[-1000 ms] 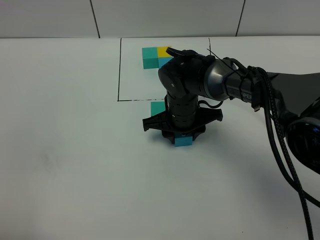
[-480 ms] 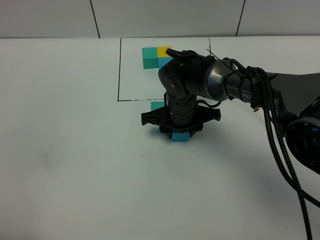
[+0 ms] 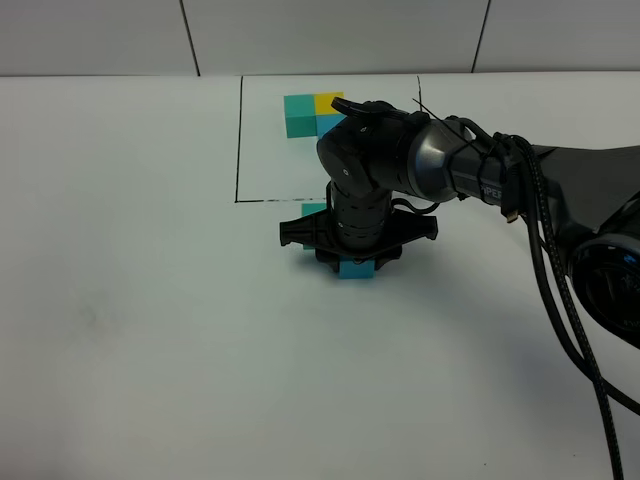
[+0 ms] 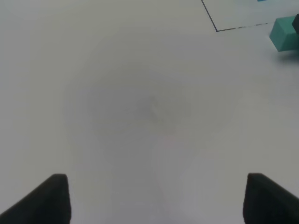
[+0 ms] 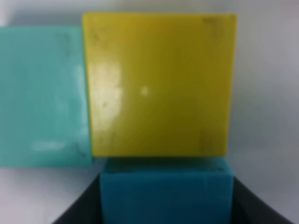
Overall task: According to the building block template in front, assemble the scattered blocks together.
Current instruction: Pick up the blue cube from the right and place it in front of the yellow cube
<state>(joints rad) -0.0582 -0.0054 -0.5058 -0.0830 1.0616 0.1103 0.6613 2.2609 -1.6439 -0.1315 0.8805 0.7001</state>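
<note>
Matte white bench (image 3: 150,330) under a pale panelled wall (image 3: 330,35). The right end effector (image 3: 345,258) is clamped on the sky-blue cube (image 5: 166,191), tight beside the glossy, scuffed yellow cube (image 5: 159,84). That one abuts the teal-green cube (image 5: 44,93), just outside the black-lined template (image 3: 300,115). The left end effector (image 4: 154,200) hangs spread and empty. The arm lettering (image 3: 495,188) is unreadable.

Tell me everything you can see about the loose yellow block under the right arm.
The yellow block is a cube with a glossy, plastic-looking top, smudged and speckled, lying flat on the white table. The green block sits flush against one side; the blue block, between the fingers of the right gripper, meets the adjoining side. In the high view the arm hides it.
</note>
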